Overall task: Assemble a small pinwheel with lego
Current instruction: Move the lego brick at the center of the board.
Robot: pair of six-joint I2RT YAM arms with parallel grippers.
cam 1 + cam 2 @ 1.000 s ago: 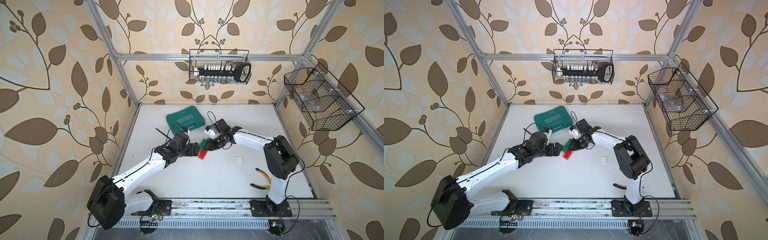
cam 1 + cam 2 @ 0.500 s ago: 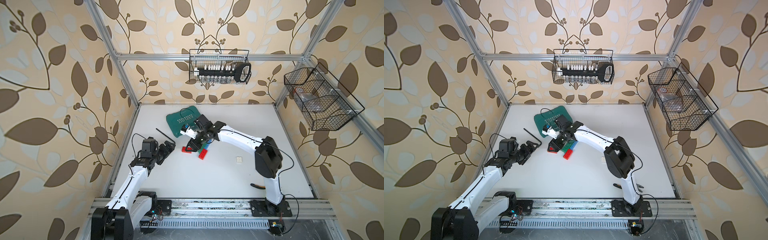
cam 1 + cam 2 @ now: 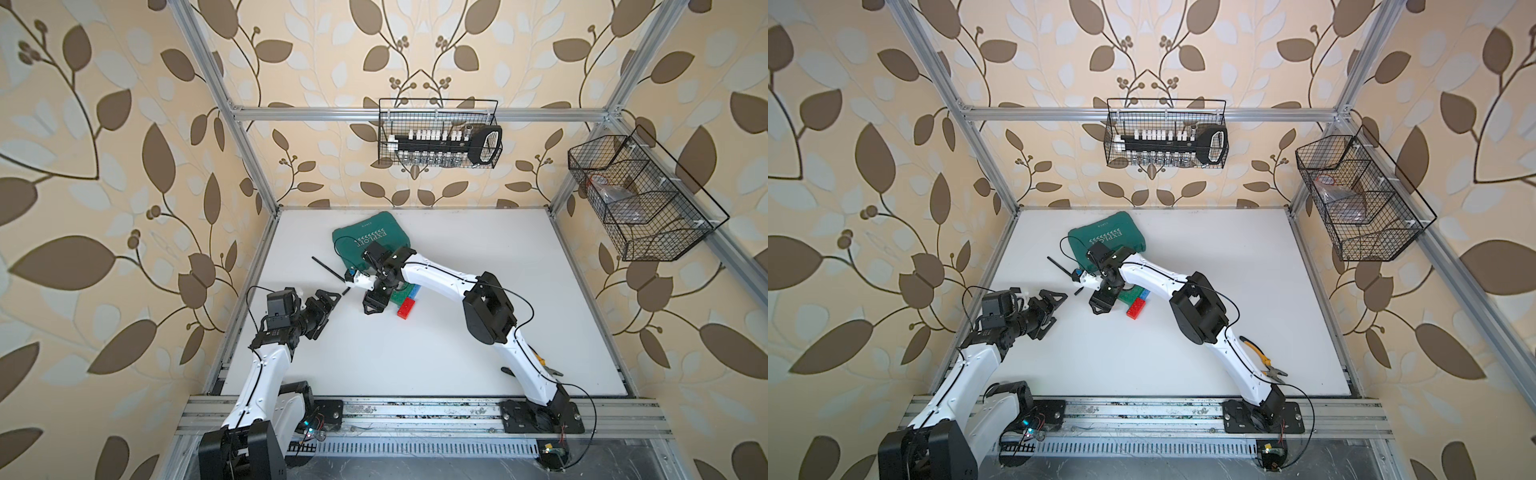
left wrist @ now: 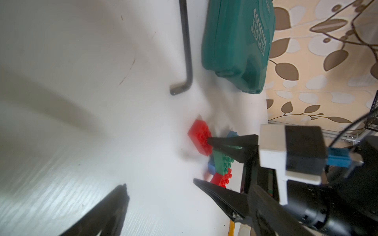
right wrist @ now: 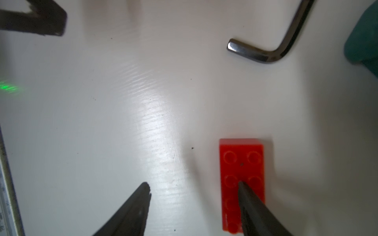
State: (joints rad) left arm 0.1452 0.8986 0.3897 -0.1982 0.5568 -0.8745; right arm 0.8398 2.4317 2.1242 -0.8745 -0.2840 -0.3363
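A loose red lego brick (image 5: 241,163) lies studs up on the white table, also seen in the left wrist view as the red brick (image 4: 199,134). My right gripper (image 3: 376,305) (image 3: 1104,303) (image 5: 192,186) hangs open over it. One fingertip (image 5: 245,196) is above the brick's studs and the other is over bare table; nothing is gripped. Just right of it sits the pinwheel stack (image 3: 405,301) (image 3: 1136,303) (image 4: 222,163) of green, blue and red bricks. My left gripper (image 3: 331,311) (image 3: 1057,313) is open and empty near the table's left edge, apart from the bricks.
A teal plastic case (image 3: 370,241) (image 4: 235,45) lies behind the bricks. A black hex key (image 3: 326,270) (image 5: 266,55) lies between the case and my left gripper. Yellow-handled pliers (image 3: 1262,361) lie by the right arm's base. Wire baskets hang on the back and right walls.
My left arm has drawn back from the stack to the left edge. My right gripper swung to the left of the stack and opened; a red brick now lies under it.
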